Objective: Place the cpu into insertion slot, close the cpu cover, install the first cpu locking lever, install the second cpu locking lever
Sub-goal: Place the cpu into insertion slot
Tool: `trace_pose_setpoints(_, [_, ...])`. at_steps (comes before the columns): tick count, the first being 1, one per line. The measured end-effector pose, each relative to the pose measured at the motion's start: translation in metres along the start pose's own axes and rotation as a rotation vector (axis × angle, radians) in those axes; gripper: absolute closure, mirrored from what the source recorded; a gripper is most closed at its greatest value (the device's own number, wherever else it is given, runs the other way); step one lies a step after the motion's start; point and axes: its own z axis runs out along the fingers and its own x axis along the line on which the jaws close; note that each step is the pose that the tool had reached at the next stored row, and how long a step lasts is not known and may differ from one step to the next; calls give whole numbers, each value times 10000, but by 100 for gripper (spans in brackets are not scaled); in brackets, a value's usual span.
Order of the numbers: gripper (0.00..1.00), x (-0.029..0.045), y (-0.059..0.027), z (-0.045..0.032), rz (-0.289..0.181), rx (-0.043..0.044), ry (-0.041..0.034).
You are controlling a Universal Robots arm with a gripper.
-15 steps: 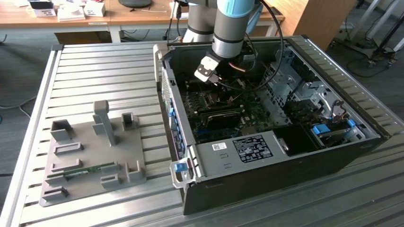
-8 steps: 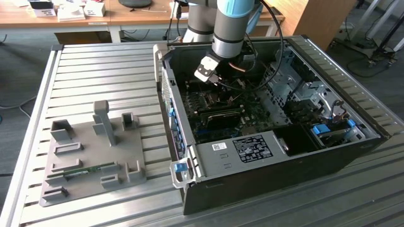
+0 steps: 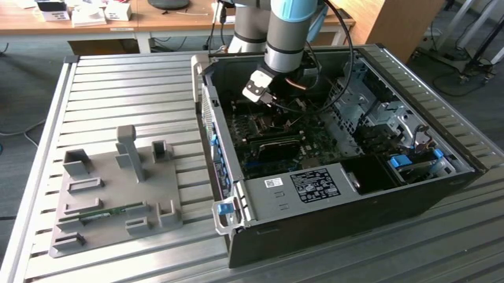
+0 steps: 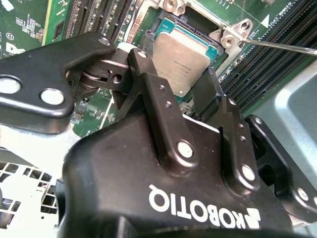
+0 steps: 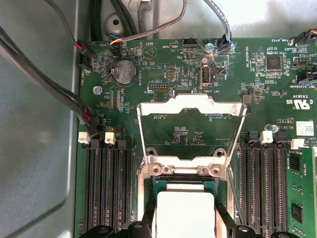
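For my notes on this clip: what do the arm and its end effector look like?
The arm is a silver-grey tube with light blue joint caps and thin black cables looping beside it. A white block sits at the wrist. The end effector is matte black, with a rounded body bearing white lettering and two jointed fingers of flat link bars fastened by silver pins.

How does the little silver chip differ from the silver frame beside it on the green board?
The cpu is a solid plate; the cpu cover is a thin frame whose large window shows green board. The cpu sits at the insertion slot; the cpu cover is swung open. The cpu cover's outline is larger than the cpu. Both are squarish, silvery metal.
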Motion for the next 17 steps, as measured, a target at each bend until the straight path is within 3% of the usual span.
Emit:
trace_pose_setpoints(5, [45,2,1,3,0,-4,11])
trace_pose_setpoints(6, [40,4,2,6,0,-9,20])
trace_pose_setpoints(8, [40,2,1,5,0,-6,10])
trace_pose_setpoints(9, [33,0,0,2,0,-2,3])
trace_pose_setpoints(17, [33,1,2,-43,-1,0,-5])
